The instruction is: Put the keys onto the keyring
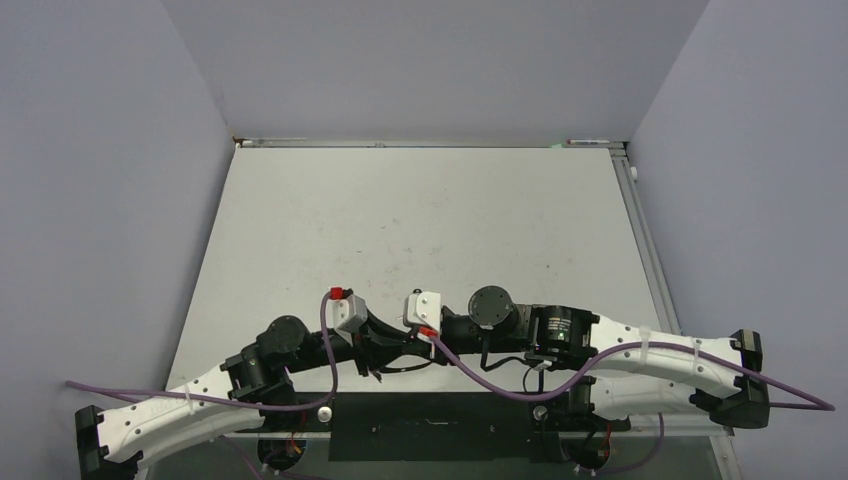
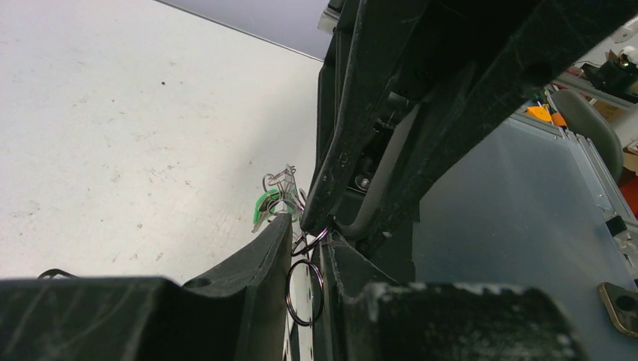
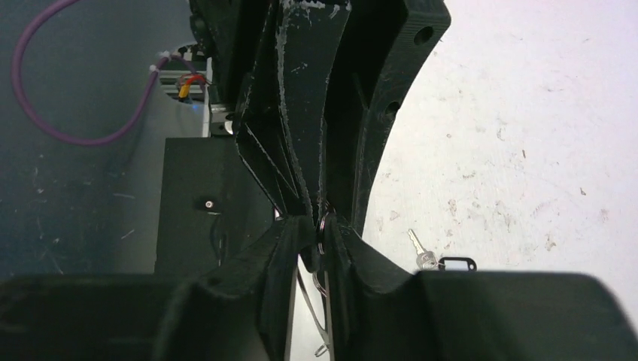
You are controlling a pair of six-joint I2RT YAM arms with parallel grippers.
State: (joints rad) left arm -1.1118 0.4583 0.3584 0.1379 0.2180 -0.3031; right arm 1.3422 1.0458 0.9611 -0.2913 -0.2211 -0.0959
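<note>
My two grippers meet tip to tip well above the near middle of the table. The left gripper is shut on a thin dark wire ring of the keyring, which stands upright between its fingers. A second small ring links above it, and the green piece with silver loops hangs just beyond the fingertips. The right gripper comes in from the opposite side, its fingertips pinched on that linked ring. One silver key lies on the table below the grippers.
A small black tag lies against the key's head. Purple cables loop off both arms. A black panel lies along the table's near edge between the arm bases. Grey walls close in the left, back and right.
</note>
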